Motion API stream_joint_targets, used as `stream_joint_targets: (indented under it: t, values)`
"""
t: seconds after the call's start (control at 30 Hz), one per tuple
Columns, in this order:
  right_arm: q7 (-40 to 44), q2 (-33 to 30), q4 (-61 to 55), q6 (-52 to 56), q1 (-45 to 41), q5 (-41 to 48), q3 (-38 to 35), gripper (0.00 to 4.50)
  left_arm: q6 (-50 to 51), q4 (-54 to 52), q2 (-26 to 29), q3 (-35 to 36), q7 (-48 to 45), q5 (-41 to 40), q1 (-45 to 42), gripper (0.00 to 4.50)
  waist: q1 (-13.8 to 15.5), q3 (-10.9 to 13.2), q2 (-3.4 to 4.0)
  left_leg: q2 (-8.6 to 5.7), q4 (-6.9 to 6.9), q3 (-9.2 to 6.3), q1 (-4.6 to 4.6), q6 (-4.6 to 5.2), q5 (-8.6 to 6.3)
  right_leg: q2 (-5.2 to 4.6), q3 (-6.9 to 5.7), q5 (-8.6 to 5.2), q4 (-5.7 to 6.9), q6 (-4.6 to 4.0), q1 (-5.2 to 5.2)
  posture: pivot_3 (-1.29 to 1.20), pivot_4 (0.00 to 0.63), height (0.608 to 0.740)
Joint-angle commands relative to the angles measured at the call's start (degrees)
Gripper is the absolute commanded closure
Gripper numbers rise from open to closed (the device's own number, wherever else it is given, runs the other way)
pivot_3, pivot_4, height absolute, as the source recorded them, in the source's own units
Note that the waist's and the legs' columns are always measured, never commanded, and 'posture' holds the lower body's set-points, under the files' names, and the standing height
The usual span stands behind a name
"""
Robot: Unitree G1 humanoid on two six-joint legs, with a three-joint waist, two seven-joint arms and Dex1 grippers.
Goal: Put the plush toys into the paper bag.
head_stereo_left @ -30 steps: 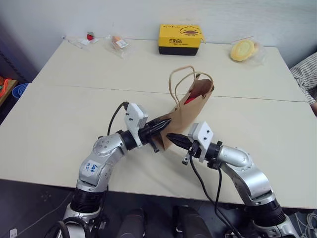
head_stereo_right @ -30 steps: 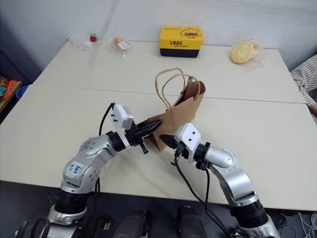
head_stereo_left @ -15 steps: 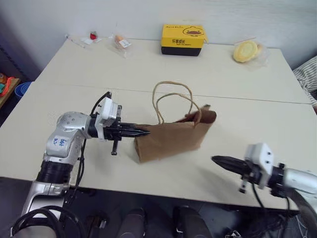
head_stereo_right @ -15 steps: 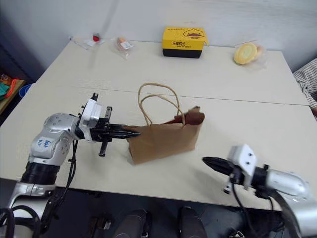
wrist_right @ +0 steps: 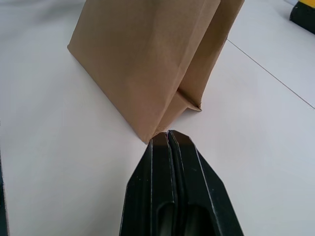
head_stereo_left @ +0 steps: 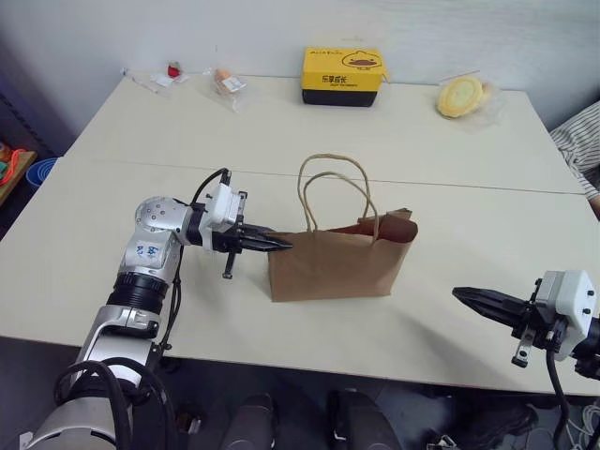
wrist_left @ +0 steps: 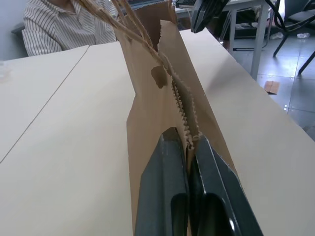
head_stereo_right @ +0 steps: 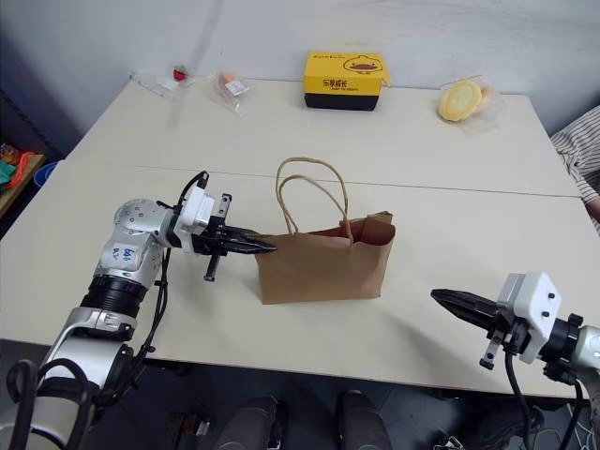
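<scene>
The brown paper bag (head_stereo_left: 333, 267) stands upright in the middle of the table, its cord handles (head_stereo_left: 330, 178) sticking up. My left gripper (head_stereo_left: 286, 247) reaches in level from the left and is shut on the bag's upper left rim. In the left wrist view the serrated paper edge (wrist_left: 186, 129) runs between the two black fingers (wrist_left: 165, 187). My right gripper (head_stereo_left: 457, 293) is shut and holds nothing, hovering near the table's front edge, well right of the bag. It points at the bag's (wrist_right: 142, 59) lower corner. The plush toys are hidden from view.
A yellow-and-black box (head_stereo_left: 341, 75) stands at the back centre. A yellow round item in clear wrap (head_stereo_left: 459, 96) lies back right, and small packets (head_stereo_left: 225, 82) back left. A person in a striped shirt (head_stereo_left: 583, 145) sits at the right edge.
The bag has gone from leaning over to standing upright. My left arm swung out left, still pinching the rim. My right gripper pulled away to the right, clear of the bag.
</scene>
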Motion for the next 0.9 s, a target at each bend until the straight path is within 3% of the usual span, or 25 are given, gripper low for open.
stream_joint_targets:
  t: [0.03,0.13,0.43,0.47,0.5,0.7,0.9]
  values:
    - [-0.61,0.34,-0.48,0.92,-0.81,2.74,-0.25,4.50,1.56,-1.20,1.01,0.89,-2.43,-0.42,-0.97,4.06,-0.03,0.00,0.00,0.00,0.00,0.01,0.00,0.00,0.00,0.00,0.01,0.00,0.00,0.00,-0.01,0.00,0.150,0.740]
    - [-2.84,1.02,-0.96,2.84,-3.47,5.44,-0.19,3.90,5.42,-8.25,4.11,2.42,-1.68,-2.35,2.20,3.27,-0.46,0.01,-0.01,0.03,0.00,0.00,-0.01,-0.01,0.00,0.02,0.03,0.00,0.07,0.00,-0.02,0.00,0.150,0.740]
    - [0.28,-0.91,2.88,-0.64,-8.09,3.86,0.92,0.66,11.33,-21.23,10.99,10.40,10.40,-2.02,15.74,0.30,-0.73,-0.01,0.01,0.05,-0.03,-0.02,0.04,-0.03,0.01,-0.01,0.11,0.00,0.00,0.00,-0.01,0.00,0.150,0.740]
    - [1.14,-1.15,4.25,-1.64,-9.66,3.51,1.55,0.29,12.02,-22.64,11.90,11.68,12.12,-1.84,17.94,0.01,-0.73,-0.01,0.01,0.05,-0.03,-0.02,0.04,-0.02,0.01,-0.01,0.11,0.00,0.00,0.00,-0.01,0.00,0.150,0.740]
    - [2.07,-1.47,5.63,-2.23,-11.03,3.29,2.17,0.04,13.03,-24.30,12.84,12.87,13.77,-1.90,20.28,0.00,-0.91,-0.01,0.01,0.05,-0.04,-0.02,0.08,-0.02,0.01,-0.01,0.12,0.00,0.00,0.00,0.00,0.00,0.150,0.740]
    - [8.90,-4.45,15.23,-6.27,-17.69,1.53,4.74,0.04,16.19,-33.90,17.02,20.13,19.92,-3.29,33.44,0.00,-1.35,0.00,0.02,0.08,-0.21,0.02,0.17,-0.01,0.00,-0.04,0.19,-0.01,-0.06,-0.02,0.02,0.00,0.150,0.740]
    - [12.86,-5.23,24.85,-10.34,-22.82,-0.80,7.67,0.04,17.34,-39.78,18.07,23.72,22.68,-3.60,40.23,0.00,-1.28,0.00,0.02,0.07,-0.23,0.02,0.26,0.03,-0.03,-0.12,0.19,-0.01,-0.13,-0.02,0.15,0.00,0.150,0.740]
